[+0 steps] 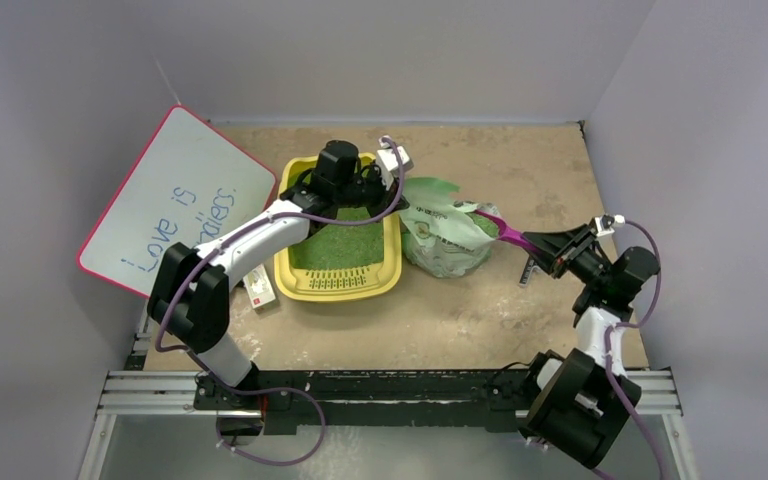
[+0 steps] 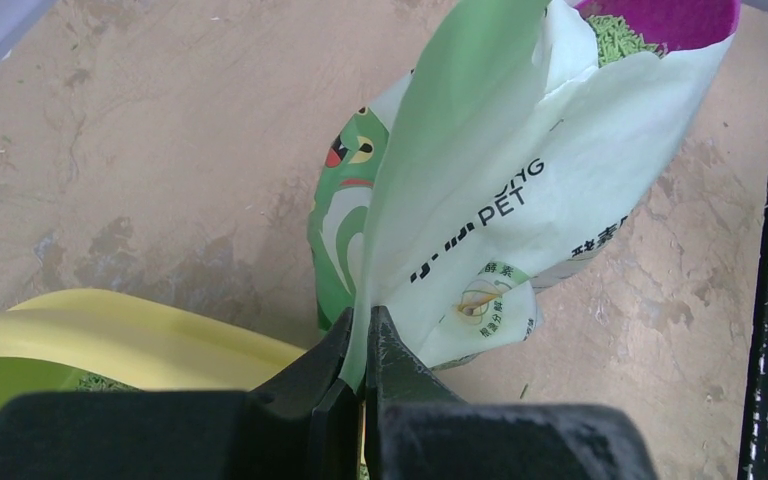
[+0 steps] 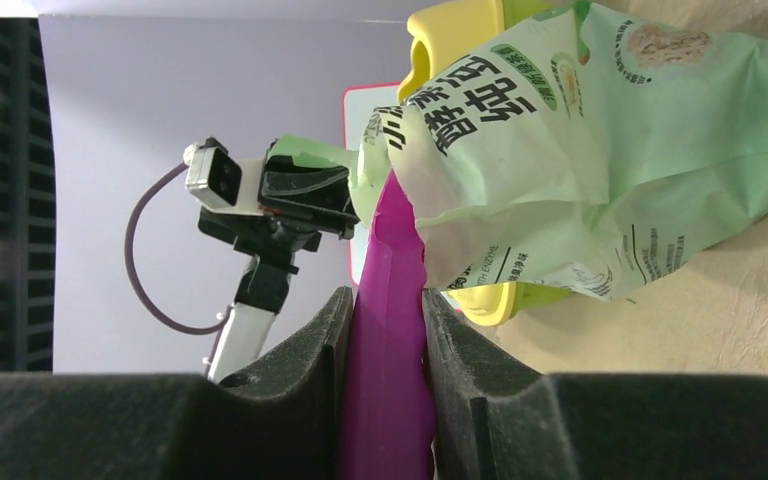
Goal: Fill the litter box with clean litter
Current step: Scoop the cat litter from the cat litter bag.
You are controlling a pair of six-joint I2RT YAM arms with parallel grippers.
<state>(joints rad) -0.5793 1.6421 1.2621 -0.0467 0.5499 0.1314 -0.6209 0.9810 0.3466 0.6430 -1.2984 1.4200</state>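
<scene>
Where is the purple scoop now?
In the top view the purple scoop is right of centre, bowl in the pale green bag beside the litter box, handle held by the right gripper.

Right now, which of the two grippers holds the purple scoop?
The right gripper: it is shut on the purple scoop's handle. The left gripper pinches an edge of the pale green bag instead.

One litter box, one green bag, one purple scoop, one white board, one small white carton
</scene>
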